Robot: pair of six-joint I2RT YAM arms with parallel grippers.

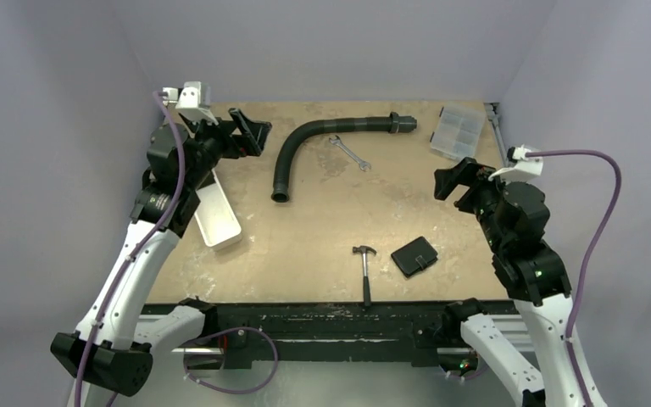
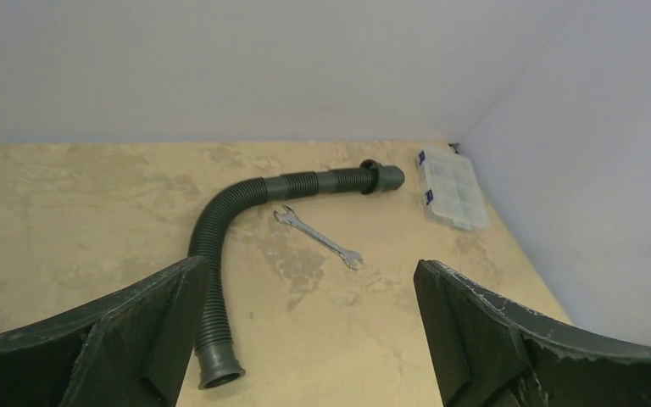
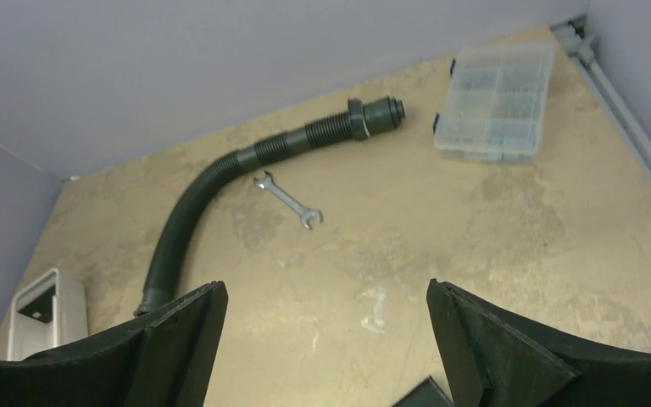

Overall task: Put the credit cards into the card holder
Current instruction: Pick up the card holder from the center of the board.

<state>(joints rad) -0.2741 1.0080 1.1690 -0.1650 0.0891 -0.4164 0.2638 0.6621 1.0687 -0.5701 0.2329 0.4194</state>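
Note:
The card holder [image 1: 414, 256] is a small black folding case, shut with its strap across it, lying on the table near the front right. Only a dark corner of it [image 3: 428, 395] shows at the bottom of the right wrist view. No credit cards show in any view. My left gripper [image 1: 250, 131] is open and empty, held high at the far left, well away from the holder; in its wrist view [image 2: 309, 270] the jaws stand wide apart. My right gripper [image 1: 451, 180] is open and empty, up above the table behind the holder, its jaws [image 3: 326, 288] wide apart.
A hammer [image 1: 364, 270] lies just left of the holder. A white tray [image 1: 216, 216] sits at the left under the left arm. A curved black hose [image 1: 305, 140], a wrench [image 1: 349, 153] and a clear compartment box [image 1: 457, 132] lie toward the back.

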